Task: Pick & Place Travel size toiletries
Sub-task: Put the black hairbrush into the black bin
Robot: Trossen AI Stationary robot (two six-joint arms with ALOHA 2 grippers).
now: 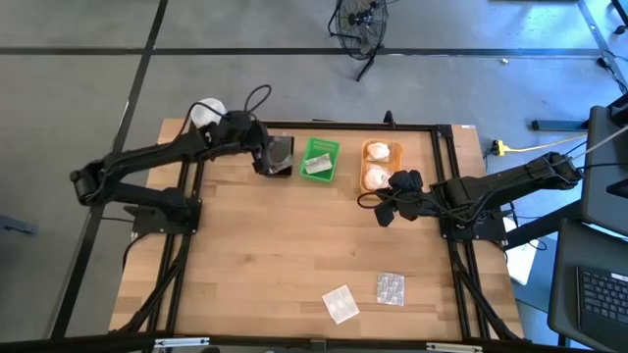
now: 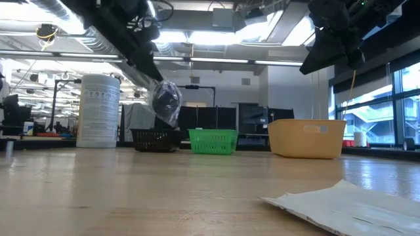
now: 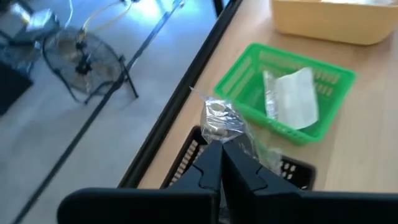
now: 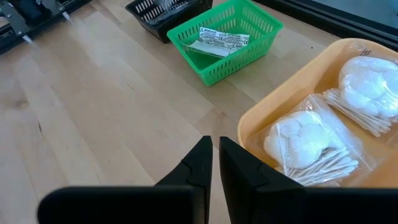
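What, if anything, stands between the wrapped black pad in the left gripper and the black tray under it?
Nothing visible does. The left gripper holds the wrapped black pad by its clear wrapper, hanging in the air above the black tray. In the low view only open air shows between pad and tray.

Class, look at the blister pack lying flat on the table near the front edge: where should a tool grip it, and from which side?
Judging from above: the blister pack lies flat with its edges free, so come straight down and pinch across its narrower width.

A lab or workshop: exposed ceiling ducts point(image 2: 59, 10), strip lights, concrete floor point(image 1: 78, 88), a floor fan point(image 1: 363, 25).
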